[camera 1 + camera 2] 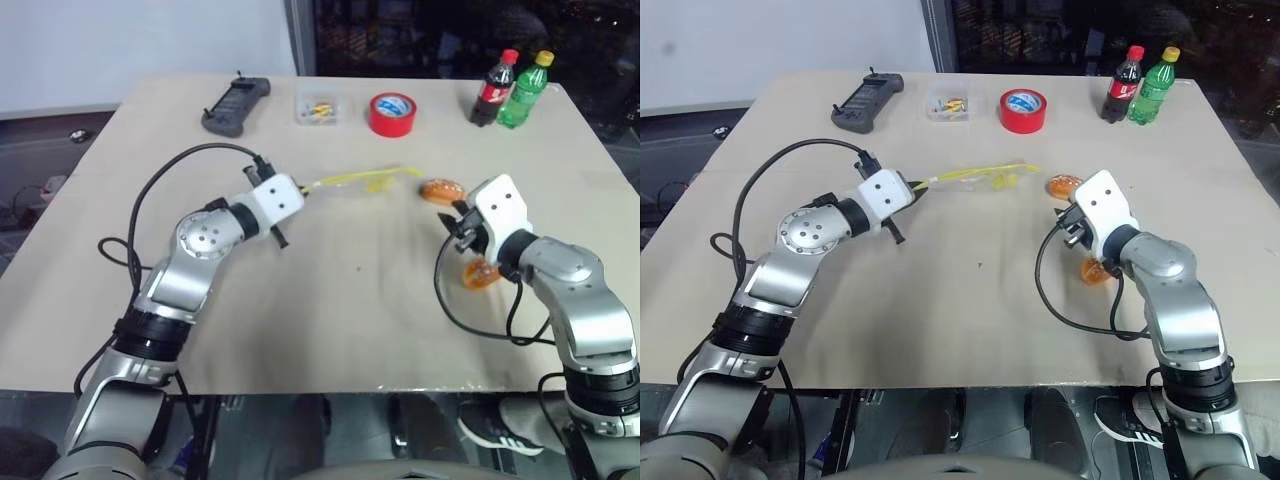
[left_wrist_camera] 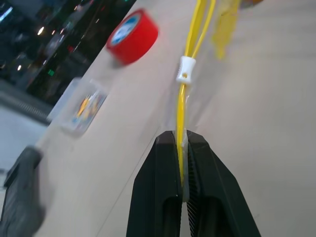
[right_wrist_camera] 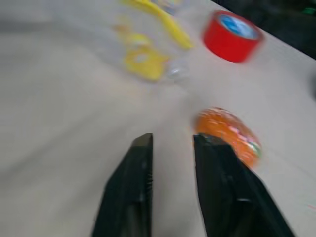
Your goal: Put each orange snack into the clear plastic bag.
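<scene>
The clear plastic bag (image 1: 360, 181) is held up over the middle of the table, with its yellow seal strip (image 2: 190, 39) running away from my left gripper (image 2: 180, 138), which is shut on the strip's near end. One orange snack (image 1: 441, 189) rests on the table by the bag's right end. The other orange snack (image 1: 480, 273) lies nearer, partly hidden under my right wrist. My right gripper (image 3: 173, 140) hovers open and holds nothing; the farther snack (image 3: 229, 133) sits just outside one of its fingers.
Along the far edge stand a red tape roll (image 1: 392, 113), a small clear box of coloured bits (image 1: 320, 107), a black handheld controller (image 1: 236, 105), a cola bottle (image 1: 495, 87) and a green bottle (image 1: 526, 88). Bare tabletop (image 1: 350, 300) lies between the arms.
</scene>
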Controlling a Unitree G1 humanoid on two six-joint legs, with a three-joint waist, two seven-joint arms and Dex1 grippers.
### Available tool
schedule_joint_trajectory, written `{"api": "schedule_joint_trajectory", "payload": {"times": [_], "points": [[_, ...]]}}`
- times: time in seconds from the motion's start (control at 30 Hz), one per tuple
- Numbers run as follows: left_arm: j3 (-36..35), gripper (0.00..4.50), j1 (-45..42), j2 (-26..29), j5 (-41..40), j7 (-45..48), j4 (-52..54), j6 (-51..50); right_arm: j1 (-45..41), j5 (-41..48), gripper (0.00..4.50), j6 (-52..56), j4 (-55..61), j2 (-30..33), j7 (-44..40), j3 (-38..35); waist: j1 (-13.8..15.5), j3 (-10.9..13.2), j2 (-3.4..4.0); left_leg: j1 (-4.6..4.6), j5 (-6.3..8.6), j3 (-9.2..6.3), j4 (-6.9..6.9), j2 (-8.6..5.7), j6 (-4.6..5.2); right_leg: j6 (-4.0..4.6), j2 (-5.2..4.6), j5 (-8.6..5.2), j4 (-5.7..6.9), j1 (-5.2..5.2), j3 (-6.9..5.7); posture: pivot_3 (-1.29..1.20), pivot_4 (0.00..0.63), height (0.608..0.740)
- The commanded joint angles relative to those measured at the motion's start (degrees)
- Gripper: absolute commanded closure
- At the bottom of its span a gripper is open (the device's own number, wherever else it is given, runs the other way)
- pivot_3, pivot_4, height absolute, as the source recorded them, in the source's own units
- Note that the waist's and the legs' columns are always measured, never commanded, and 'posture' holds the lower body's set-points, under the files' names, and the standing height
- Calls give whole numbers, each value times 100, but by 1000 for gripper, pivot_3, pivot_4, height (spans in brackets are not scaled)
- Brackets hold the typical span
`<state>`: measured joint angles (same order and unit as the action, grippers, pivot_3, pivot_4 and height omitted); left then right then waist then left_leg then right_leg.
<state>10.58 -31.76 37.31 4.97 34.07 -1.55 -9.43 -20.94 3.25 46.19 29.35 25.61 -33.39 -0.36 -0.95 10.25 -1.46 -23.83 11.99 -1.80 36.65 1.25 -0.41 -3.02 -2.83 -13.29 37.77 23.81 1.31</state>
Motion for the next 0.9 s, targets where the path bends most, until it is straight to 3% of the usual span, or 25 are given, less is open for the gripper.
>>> {"api": "schedule_joint_trajectory", "payload": {"times": [0.03,0.17,0.47,0.9], "points": [[-196,4500,11,-32,96,-101,358,-137,-143,779,3449,244,536,-151,-139,-463,2,0,0,0,0,-1,0,0,0,0,0,0,0,0,0,0,150,740],[-201,4500,25,-91,149,-111,464,-227,-535,1481,4417,883,643,-850,129,-324,-29,0,0,6,0,-1,0,5,0,1,5,0,8,0,2,0,150,740],[-89,4500,203,-193,361,-75,768,-96,-1554,1325,4417,712,-887,-2504,1327,478,-42,0,1,3,0,-1,1,4,0,2,5,1,7,1,0,0,150,740],[-108,4500,524,-238,485,4,1248,-197,-1822,1380,4417,493,-1627,-2824,1660,572,-15,1,2,2,0,-2,-1,5,0,2,6,0,7,3,-1,0,150,740]]}}
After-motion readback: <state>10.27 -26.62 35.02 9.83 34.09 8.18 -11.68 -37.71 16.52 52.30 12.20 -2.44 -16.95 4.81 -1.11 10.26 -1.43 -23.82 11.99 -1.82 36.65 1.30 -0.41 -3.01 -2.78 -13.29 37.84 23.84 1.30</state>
